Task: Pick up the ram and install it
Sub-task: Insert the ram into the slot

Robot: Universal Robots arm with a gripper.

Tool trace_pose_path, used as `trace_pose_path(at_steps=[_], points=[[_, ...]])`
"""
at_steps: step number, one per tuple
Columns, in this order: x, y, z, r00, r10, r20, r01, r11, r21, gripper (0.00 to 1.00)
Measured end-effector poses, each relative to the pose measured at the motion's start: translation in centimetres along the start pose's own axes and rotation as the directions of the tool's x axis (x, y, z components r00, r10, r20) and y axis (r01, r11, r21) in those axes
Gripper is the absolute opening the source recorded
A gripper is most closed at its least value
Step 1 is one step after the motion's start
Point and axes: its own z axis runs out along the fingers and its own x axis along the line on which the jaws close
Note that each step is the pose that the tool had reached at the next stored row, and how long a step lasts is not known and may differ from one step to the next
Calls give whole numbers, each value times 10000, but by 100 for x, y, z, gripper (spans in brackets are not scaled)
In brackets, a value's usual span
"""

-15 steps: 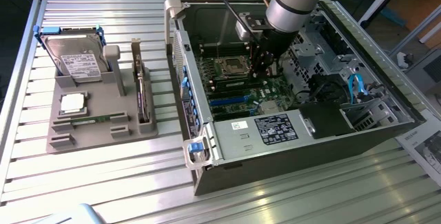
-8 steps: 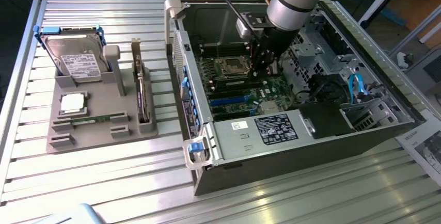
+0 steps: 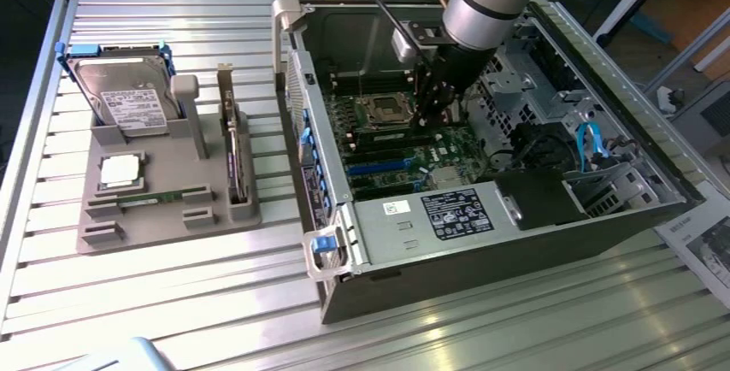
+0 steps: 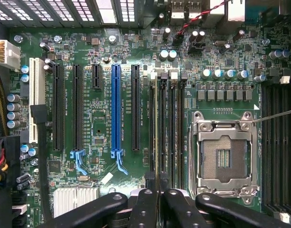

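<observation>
Motherboard point(image 4: 102, 109) in case point(image 3: 456, 243), fingers point(image 4: 152, 195) pinched on ram point(image 4: 158, 133) between them, along memory slot point(image 4: 152, 118)

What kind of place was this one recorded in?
Probably a robotics lab or test bench for computer assembly: a slatted metal table carries an open PC case, a grey fixture holds a hard drive and other parts, and a robot arm reaches into the case.

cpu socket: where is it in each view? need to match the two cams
Exterior view: the CPU socket is on the board inside the open case, in the upper middle of the picture.
Wrist view: the CPU socket, with its metal frame, lies between two banks of memory slots.
Shared landmark: the blue expansion slot.
</observation>
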Motion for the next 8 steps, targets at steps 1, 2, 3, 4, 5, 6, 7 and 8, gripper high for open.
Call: trace_pose_path(at_steps=[1, 2, 3, 4, 5, 6, 7, 8], points=[[0, -1, 0, 10000, 0, 1, 0, 10000, -10, 12], [0, -1, 0, 10000, 1, 0, -1, 10000, -13, 12], [0, -1, 0, 10000, 2, 0, -2, 10000, -13, 12], [0, -2, 0, 10000, 1, 0, -1, 10000, -13, 12], [2, -8, 2, 10000, -1, 8, 1, 10000, -13, 12], [5, -20, 2, 10000, -1, 14, 1, 10000, -16, 12], [8, -31, 1, 10000, -1, 18, 1, 10000, -17, 12], [8, -31, 1, 10000, -1, 20, 1, 10000, -17, 12]])
